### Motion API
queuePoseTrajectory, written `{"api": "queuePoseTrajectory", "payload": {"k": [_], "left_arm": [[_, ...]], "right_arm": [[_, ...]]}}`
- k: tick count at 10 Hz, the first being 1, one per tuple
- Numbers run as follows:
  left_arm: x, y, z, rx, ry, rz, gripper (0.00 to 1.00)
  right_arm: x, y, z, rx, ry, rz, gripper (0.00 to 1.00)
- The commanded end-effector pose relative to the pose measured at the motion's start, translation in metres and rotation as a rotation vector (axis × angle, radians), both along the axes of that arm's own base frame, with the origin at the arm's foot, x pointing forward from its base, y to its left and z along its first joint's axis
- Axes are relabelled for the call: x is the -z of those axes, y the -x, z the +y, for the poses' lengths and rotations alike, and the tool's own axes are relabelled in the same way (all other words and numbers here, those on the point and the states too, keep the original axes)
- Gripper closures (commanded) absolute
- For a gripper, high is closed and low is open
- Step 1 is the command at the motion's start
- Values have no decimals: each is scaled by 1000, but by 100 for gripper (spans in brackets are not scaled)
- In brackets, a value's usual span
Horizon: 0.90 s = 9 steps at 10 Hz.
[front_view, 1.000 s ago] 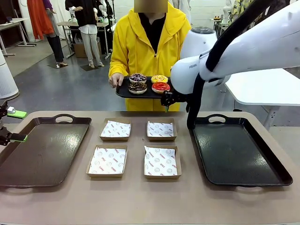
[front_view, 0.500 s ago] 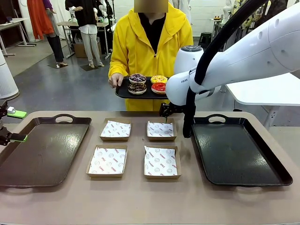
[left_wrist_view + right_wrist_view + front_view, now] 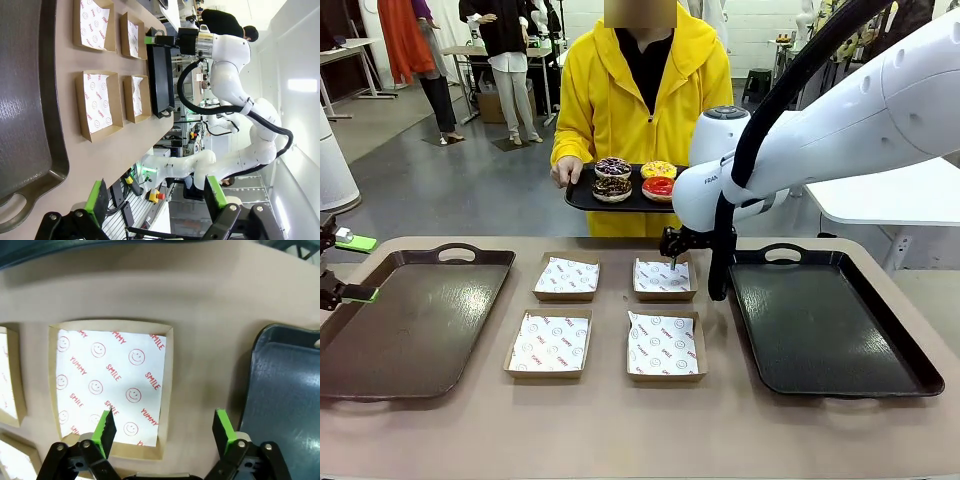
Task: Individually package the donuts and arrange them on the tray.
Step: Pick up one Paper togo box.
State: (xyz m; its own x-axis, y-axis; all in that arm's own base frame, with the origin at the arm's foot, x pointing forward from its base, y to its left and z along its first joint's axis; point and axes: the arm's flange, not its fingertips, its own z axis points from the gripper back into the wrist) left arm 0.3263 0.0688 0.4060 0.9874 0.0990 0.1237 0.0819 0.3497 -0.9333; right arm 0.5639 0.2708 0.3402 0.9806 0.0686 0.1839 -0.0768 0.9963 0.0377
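Note:
A person in a yellow hoodie holds a small black serving tray (image 3: pixel 582 197) at the far side. On it lie the donuts: a chocolate one with pale sprinkles (image 3: pixel 613 166), a yellow-frosted one (image 3: pixel 659 168), a chocolate crumb one (image 3: pixel 612 188) and a red-glazed one (image 3: pixel 659 186). My right gripper (image 3: pixel 672 255) (image 3: pixel 165 429) hangs open, pointing down over the right edge of the far right paper-lined box (image 3: pixel 662 278) (image 3: pixel 112 387). At the table's left edge, my left gripper (image 3: pixel 358 268) (image 3: pixel 156 195) is open and holds nothing.
Two large black trays lie on the tan table, one at the left (image 3: pixel 415 320) (image 3: pixel 25 100) and one at the right (image 3: pixel 830 320) (image 3: pixel 285 385). Three more paper-lined boxes (image 3: pixel 550 343) sit between them. Other people stand far behind.
My right arm has moved straight down, bringing its gripper from in front of the person's tray to just above the far right box. The left gripper has not moved.

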Motion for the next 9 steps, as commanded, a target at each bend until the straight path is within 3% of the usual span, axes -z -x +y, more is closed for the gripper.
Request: {"api": "queuePoseTrajectory", "payload": {"k": [1, 5, 6, 7, 8, 9], "left_arm": [[-1, 0, 1, -4, 21, -5, 0], [-1, 0, 1, -4, 21, -5, 0], [-1, 0, 1, -4, 21, -5, 0], [-1, 0, 1, -4, 21, -5, 0], [-1, 0, 1, -4, 21, -5, 0], [-1, 0, 1, -4, 21, -5, 0]], "right_arm": [[7, -2, 3, 17, -7, 15, 0], [11, -7, 0, 31, -22, 50, 3], [14, -8, -1, 35, -19, 55, 58], [15, -8, -1, 36, -14, 55, 62], [15, -9, 0, 40, -17, 51, 100], [16, -10, 0, 44, -22, 50, 100]]}}
